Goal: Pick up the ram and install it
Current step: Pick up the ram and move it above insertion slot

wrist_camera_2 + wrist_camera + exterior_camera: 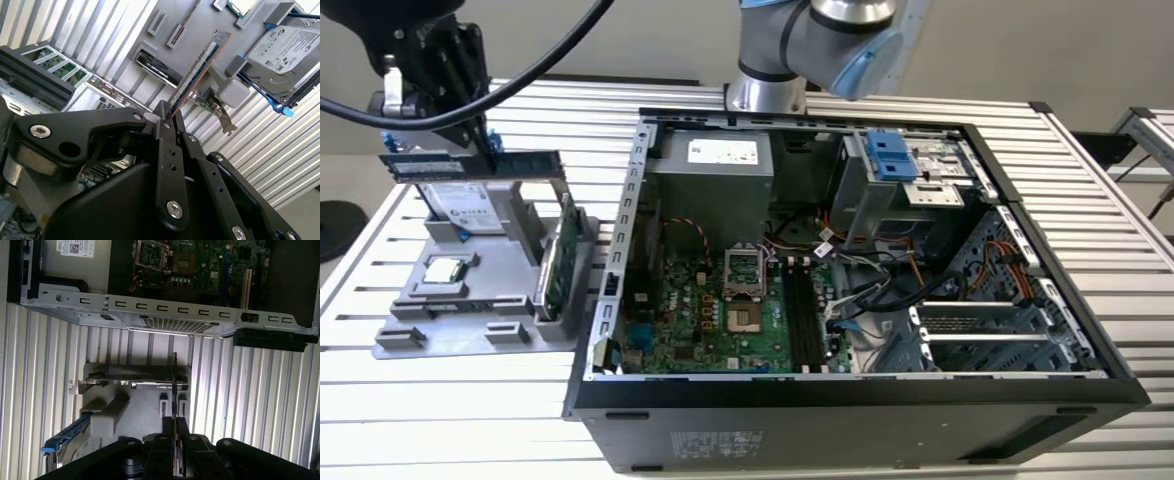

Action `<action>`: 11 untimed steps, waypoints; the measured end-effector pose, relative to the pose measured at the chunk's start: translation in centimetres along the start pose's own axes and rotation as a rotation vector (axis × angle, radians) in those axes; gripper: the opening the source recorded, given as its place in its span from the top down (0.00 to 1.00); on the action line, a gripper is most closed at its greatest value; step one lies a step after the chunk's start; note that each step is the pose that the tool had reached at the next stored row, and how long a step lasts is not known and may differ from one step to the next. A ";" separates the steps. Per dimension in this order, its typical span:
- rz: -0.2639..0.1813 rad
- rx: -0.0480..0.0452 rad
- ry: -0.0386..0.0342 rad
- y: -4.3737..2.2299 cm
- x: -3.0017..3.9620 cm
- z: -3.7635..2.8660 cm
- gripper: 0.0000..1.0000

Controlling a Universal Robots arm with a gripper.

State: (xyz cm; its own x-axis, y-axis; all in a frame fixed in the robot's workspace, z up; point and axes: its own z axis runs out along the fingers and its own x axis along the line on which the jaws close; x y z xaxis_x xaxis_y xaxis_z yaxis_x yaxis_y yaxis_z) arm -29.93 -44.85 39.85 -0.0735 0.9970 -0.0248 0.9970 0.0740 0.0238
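Gripper clamps ram by its middle — above tray.

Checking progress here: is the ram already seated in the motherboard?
No, in the exterior view the gripper holds the ram outside the computer case, by the gray parts holder at the exterior view's left.

In the second wrist view the fingers hide the near end of the ram; the picture's edge cuts off the hard drive.
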 end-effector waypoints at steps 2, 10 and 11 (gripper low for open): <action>0.000 -0.0001 0.0001 0.24 0.09 0.01 1.00; 0.000 0.0000 0.0000 1.11 0.53 0.01 1.00; 0.000 0.0000 0.0000 1.22 0.58 0.01 1.00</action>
State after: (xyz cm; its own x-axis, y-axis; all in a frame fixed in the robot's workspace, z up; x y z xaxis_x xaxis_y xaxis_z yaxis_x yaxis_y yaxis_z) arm -28.76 -44.18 39.85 -0.0735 0.9970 -0.0248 0.9970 0.0741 0.0237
